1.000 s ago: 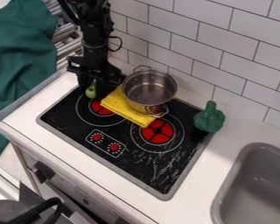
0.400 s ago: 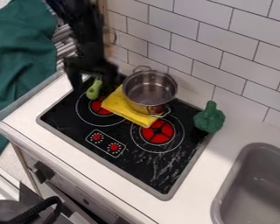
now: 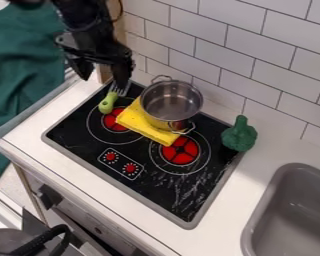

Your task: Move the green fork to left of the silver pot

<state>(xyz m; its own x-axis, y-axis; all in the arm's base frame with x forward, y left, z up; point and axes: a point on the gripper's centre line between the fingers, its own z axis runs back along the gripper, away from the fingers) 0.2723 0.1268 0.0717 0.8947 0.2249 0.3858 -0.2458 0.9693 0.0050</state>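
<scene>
The black gripper (image 3: 104, 75) hangs at the upper left, above the back left corner of the stove, its two fingers spread apart with nothing between them. Just below it the green fork (image 3: 108, 102) lies on the black stovetop, handle toward the front and metal tines toward the back wall. The fork is left of the silver pot (image 3: 171, 102), a short gap apart from it. The pot stands at the back of the stove, partly over a yellow cloth (image 3: 144, 124).
Green toy broccoli (image 3: 239, 135) stands at the stove's right edge. A grey sink (image 3: 289, 215) is at the lower right. White tiled wall (image 3: 256, 60) runs behind the counter. Dark green fabric (image 3: 22, 75) hangs at the left.
The gripper has opened and risen up and away from the fork, which it stood over before. More of the fork now shows, including its tines. The pot and cloth have not moved.
</scene>
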